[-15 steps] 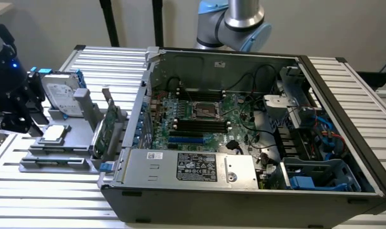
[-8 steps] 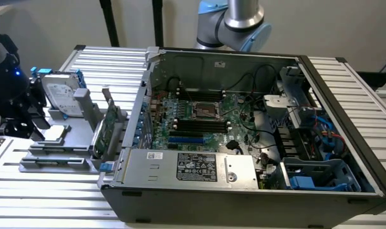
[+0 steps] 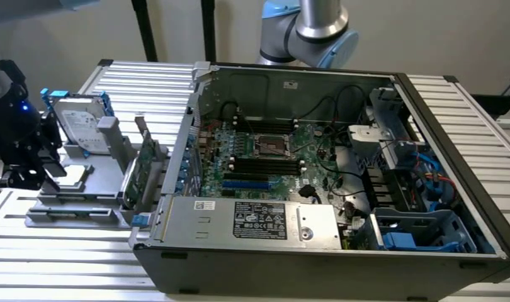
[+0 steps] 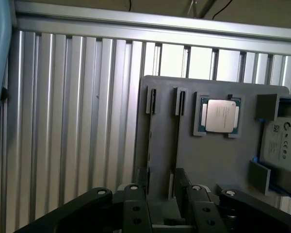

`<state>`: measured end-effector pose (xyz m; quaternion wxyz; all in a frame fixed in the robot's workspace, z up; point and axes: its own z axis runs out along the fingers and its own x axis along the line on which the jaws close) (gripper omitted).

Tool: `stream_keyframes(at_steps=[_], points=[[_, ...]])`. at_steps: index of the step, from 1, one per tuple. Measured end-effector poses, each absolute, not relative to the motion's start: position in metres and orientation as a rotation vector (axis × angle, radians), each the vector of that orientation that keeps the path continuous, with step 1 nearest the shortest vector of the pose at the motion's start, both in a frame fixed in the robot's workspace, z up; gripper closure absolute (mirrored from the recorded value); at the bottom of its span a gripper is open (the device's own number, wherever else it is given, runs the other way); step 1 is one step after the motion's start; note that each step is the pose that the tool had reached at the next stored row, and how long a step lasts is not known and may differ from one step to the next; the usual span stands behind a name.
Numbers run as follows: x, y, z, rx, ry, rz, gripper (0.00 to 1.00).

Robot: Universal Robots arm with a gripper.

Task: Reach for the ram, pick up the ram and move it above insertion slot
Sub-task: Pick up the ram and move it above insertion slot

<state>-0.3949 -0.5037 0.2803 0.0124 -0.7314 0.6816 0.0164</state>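
My claw [image 4: 162, 194] stands part open: the two black fingers [image 4: 135, 208] are a little apart, and the gray holder [image 4: 160, 141] shows through the gap between them. The claw grips no thing and touches none. Near it, the holder carries a CPU [image 4: 219, 116] lying flat. Beside the CPU is a hard drive [image 4: 281, 141] with blue rails. The holder sits on the ribbed bench [image 4: 77, 121].

In the exterior view my claw [image 3: 24, 179] hangs at the side of the holder that is away from the open case [image 3: 322, 277]. The ram [image 3: 131, 184], as far as I can tell, is one of the thin sticks in the two long, narrow mounts at the front edge of the holder. It is close to my claw, beside the CPU. The slot [image 3: 259, 165] is farther from the claw than the ram, inside the case. It is one of several parallel black ones, and which one is meant I cannot tell.
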Motion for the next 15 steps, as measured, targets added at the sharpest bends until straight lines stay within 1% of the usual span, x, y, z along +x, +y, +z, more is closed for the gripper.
stream_keyframes(at_steps=[15], points=[[-0.396, -0.514, 0.253, -2.280, 2.125, 0.053, 0.64]])
